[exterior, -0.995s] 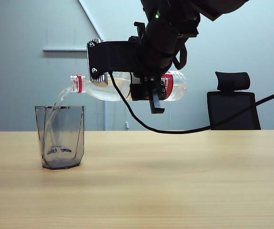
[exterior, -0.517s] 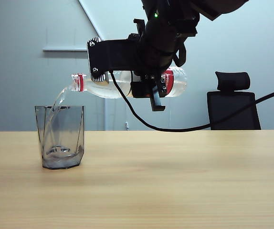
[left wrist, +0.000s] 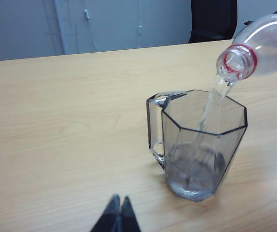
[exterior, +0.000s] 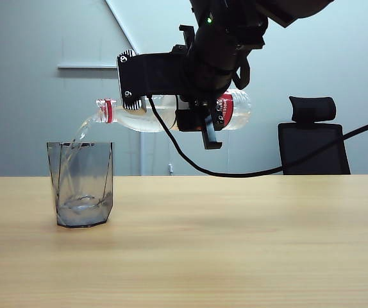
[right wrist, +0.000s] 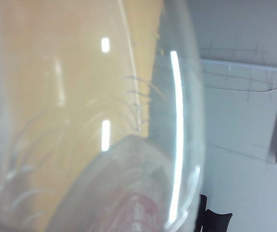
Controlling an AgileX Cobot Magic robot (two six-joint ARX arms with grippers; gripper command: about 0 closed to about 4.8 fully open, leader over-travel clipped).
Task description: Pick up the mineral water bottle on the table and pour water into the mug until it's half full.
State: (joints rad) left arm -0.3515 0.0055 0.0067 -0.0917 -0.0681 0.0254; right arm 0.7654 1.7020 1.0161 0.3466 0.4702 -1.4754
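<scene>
My right gripper (exterior: 204, 125) is shut on the mineral water bottle (exterior: 127, 120), which lies almost level in the air above the table (exterior: 235, 244) with its red-ringed neck to the left. A thin stream of water (exterior: 77, 138) falls from the mouth into the smoky-grey mug (exterior: 81, 183), where a shallow pool covers the bottom. In the left wrist view the bottle (left wrist: 269, 38) pours water (left wrist: 211, 104) into the mug (left wrist: 203, 145), whose handle faces away from the bottle. My left gripper (left wrist: 120, 199) is shut and empty, short of the mug. The bottle (right wrist: 95, 121) fills the right wrist view.
A black cable (exterior: 267, 172) hangs from the right arm and sags to just above the table's far edge. A black office chair (exterior: 312, 138) stands behind the table at the right.
The water in the mug has risen a little as the stream keeps running. The bottle has levelled out slightly; the right gripper's hold is unchanged.
</scene>
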